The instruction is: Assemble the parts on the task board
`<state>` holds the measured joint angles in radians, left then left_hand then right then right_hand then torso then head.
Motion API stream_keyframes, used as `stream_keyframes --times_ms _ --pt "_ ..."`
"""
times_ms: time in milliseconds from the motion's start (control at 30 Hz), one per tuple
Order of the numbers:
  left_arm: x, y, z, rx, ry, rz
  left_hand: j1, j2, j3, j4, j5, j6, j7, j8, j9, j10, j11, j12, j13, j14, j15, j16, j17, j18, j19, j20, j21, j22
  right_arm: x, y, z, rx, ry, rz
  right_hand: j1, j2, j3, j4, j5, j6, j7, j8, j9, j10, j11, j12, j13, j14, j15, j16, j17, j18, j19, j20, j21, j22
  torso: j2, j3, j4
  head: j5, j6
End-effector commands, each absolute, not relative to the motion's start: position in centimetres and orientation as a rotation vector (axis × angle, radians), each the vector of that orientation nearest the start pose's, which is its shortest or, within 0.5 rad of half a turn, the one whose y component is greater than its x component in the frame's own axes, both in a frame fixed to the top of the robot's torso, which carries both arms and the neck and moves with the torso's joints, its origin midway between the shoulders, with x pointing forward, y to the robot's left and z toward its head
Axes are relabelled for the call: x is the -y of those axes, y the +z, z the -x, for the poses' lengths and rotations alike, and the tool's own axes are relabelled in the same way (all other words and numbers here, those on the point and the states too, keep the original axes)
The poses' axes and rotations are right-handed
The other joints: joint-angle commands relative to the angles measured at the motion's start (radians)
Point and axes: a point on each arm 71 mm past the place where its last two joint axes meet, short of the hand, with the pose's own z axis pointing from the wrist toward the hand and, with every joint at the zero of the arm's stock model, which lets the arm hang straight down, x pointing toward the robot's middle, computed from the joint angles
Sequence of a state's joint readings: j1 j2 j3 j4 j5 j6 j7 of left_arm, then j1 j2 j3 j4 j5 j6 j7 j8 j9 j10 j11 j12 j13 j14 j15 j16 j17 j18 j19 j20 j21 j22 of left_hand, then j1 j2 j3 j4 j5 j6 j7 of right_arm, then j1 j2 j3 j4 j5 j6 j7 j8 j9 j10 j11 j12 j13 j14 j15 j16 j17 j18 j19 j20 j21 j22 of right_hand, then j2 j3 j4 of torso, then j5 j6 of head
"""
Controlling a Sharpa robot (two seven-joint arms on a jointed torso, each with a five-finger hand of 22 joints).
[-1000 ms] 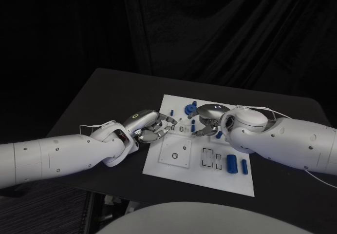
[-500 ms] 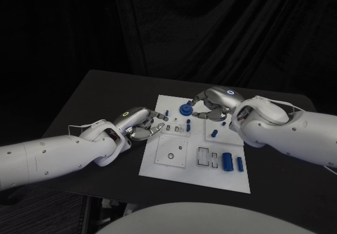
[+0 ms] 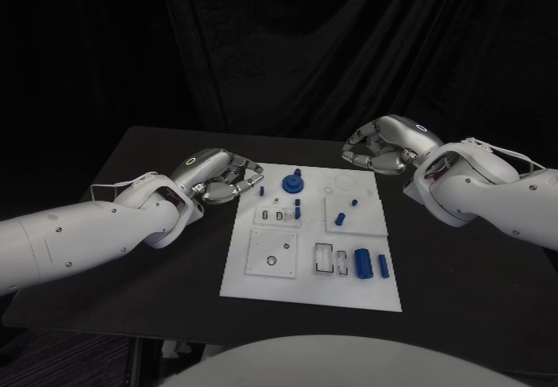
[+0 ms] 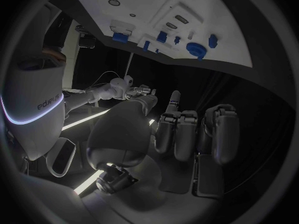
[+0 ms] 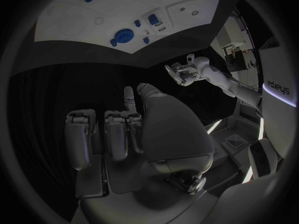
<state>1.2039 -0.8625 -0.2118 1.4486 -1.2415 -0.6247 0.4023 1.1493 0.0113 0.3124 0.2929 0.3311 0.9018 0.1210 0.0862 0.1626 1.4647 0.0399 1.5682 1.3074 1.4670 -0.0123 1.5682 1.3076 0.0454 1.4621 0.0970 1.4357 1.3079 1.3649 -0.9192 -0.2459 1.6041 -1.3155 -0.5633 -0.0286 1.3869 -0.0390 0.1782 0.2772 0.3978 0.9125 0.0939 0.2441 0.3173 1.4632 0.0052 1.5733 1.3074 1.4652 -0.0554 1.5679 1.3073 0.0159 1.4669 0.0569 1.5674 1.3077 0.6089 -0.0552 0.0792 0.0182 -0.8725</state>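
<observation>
- The task board (image 3: 285,266) lay flat in the middle of the black table (image 3: 151,161), between the two arms.
- The left hand (image 3: 218,179) hung just off the board's left edge near its far corner, above the table; its fingers were curled in toward the palm with nothing between them. The left wrist view showed the same: fingers (image 4: 176,132) folded together, empty.
- The right hand (image 3: 381,150) was past the board's far right corner, clear of the plate, its fingers also drawn in on nothing, as the right wrist view confirmed (image 5: 106,134).
- A round blue part with a peg (image 3: 292,183) stood on the board near its far edge, closer to the left hand.
- A few small blue pegs (image 3: 339,218) stood upright around the board's middle.
- Two blue cylinders (image 3: 364,264) lay side by side near the board's right edge, toward the robot, beside white rectangular slots (image 3: 324,257).
- A white square tile with a ring (image 3: 271,260) sat on the board's near left part.
</observation>
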Motion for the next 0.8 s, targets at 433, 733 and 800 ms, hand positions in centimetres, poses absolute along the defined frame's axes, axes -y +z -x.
stream_keyframes --times_ms 433,733,800 --pt "-21.0 -21.9 -49.0 -1.527 -1.007 -0.078 0.050 0.037 -0.072 -0.004 0.040 0.106 -0.017 0.097 0.056 0.106 -0.010 0.003 0.263 0.104 -0.009 0.003 0.263 -0.010 0.020 -0.007 0.002 0.216 23.7 -16.2 -47.8 -1.533 0.700 -0.030 -0.013 0.006 -0.011 0.008 -0.086 -0.016 0.002 0.026 0.022 0.108 0.006 -0.002 0.263 0.106 0.004 0.003 0.263 -0.016 0.104 0.002 0.003 0.263 -0.034 0.0262 -0.0500 0.010 0.000" --pt "-18.5 -20.2 -51.4 -2.011 -0.828 0.118 0.077 0.053 -0.165 -0.006 -0.102 0.036 -0.035 0.271 0.291 0.106 -0.027 0.003 0.263 0.104 -0.022 0.003 0.263 -0.009 0.022 -0.019 0.002 0.215 23.8 -16.8 -48.1 -1.579 0.679 -0.032 -0.015 0.010 -0.010 0.009 -0.084 -0.017 0.002 0.027 0.023 0.108 0.007 -0.002 0.263 0.106 0.004 0.003 0.263 -0.016 0.104 0.003 0.003 0.263 -0.037 0.0430 -0.0628 0.030 0.000" --pt "-17.7 -19.5 -51.7 -2.129 -0.740 0.091 0.041 0.061 -0.197 -0.003 -0.151 0.027 -0.040 0.304 0.346 0.106 -0.030 0.003 0.263 0.104 -0.026 0.003 0.263 -0.009 0.022 -0.023 0.000 0.215 23.7 -17.0 -48.2 -1.597 0.675 -0.031 -0.015 0.011 -0.010 0.010 -0.083 -0.017 0.003 0.027 0.024 0.108 0.007 -0.002 0.263 0.106 0.004 0.003 0.263 -0.016 0.104 0.003 0.003 0.263 -0.039 0.0451 -0.0653 0.031 0.000"
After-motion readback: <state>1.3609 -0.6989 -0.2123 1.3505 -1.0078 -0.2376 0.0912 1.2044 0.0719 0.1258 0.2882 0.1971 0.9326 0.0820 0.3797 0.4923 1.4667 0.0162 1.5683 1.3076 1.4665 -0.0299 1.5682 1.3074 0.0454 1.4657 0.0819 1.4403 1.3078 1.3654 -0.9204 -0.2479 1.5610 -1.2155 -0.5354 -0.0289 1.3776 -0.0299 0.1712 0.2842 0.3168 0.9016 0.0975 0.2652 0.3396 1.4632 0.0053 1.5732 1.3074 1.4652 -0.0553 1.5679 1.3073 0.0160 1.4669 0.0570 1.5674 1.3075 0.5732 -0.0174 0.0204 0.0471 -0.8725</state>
